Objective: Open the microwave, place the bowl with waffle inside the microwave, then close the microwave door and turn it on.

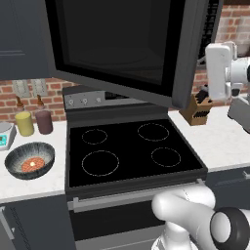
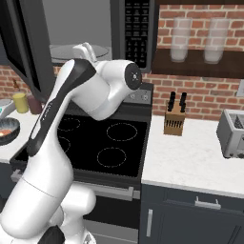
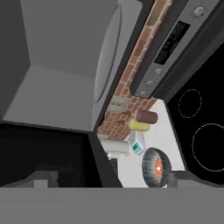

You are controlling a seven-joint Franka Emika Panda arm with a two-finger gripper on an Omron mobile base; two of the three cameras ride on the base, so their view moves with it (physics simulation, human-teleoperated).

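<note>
The microwave (image 2: 135, 33) hangs over the stove with its microwave door (image 1: 117, 46) swung wide open toward the left. A glass turntable (image 2: 71, 51) shows in the cavity. The bowl (image 1: 30, 159), dark grey with white streaks, stands on the left counter with the orange-red waffle (image 1: 33, 164) in it. The hand view has the bowl (image 3: 156, 167) low at the right. My gripper (image 3: 113, 179) is up at the mouth of the cavity, open, with nothing between its widely spread fingertips, far above and to the right of the bowl.
A black stove (image 1: 132, 151) lies under the microwave. Yellow (image 1: 24, 123) and maroon (image 1: 44, 121) canisters and a small scale (image 1: 4, 136) stand behind the bowl. A knife block (image 2: 174, 119) and a toaster (image 2: 232, 133) are on the right counter.
</note>
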